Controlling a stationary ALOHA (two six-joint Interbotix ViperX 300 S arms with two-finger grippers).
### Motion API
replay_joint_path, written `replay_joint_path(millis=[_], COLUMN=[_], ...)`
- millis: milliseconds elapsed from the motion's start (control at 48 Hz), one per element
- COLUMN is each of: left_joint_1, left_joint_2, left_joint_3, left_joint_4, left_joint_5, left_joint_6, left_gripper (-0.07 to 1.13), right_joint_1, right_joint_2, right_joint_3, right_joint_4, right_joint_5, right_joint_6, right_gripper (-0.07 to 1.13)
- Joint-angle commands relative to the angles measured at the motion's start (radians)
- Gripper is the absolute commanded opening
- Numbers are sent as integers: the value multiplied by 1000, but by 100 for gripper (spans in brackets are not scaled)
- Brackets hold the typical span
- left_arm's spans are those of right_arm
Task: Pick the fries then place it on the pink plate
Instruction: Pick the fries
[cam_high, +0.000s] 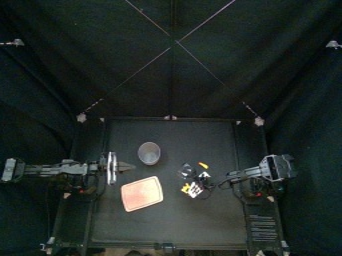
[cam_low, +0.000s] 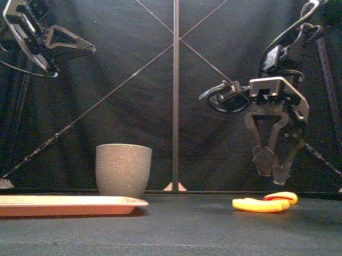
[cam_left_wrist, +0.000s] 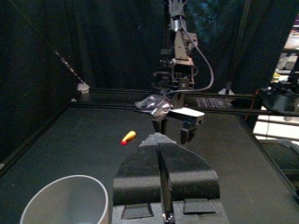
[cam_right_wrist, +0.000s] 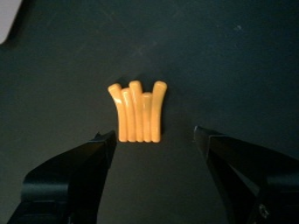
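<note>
You'll find the fries (cam_right_wrist: 138, 112) as 1 orange-yellow bunch of sticks joined side by side, lying flat on the bench (cam_high: 174, 225), right of the pink plate (cam_high: 140, 193) and well apart from it. That plate is a shallow rectangular tray, also lying flat.

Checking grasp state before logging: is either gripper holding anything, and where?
Nothing held. The right gripper hangs open over the fries, jaws either side, not touching them. The left gripper rests shut and empty, off to the left.
</note>
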Motion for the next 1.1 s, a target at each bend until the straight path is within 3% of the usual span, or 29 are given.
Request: replay_joint_path(millis=[21,833,938,1104], left_joint_1=[3,28,29,29], left_joint_2=[3,3,3,5], left_joint_3=[-14,15,17,17], left_joint_4=[2,2,0,0], left_joint_5=[-5,-5,-3,3], left_joint_6=[2,2,2,2], left_gripper=[1,1,1,1], right_joint_1=[11,34,34,40], right_joint_2=[11,149,160,161], right_joint_3=[-34,-98,-106,-115], right_joint_4=[-3,25,26,37], right_joint_5=[-15,-12,-6,0], right_joint_6=[8,8,9,5], right_gripper=[101,99,92,67])
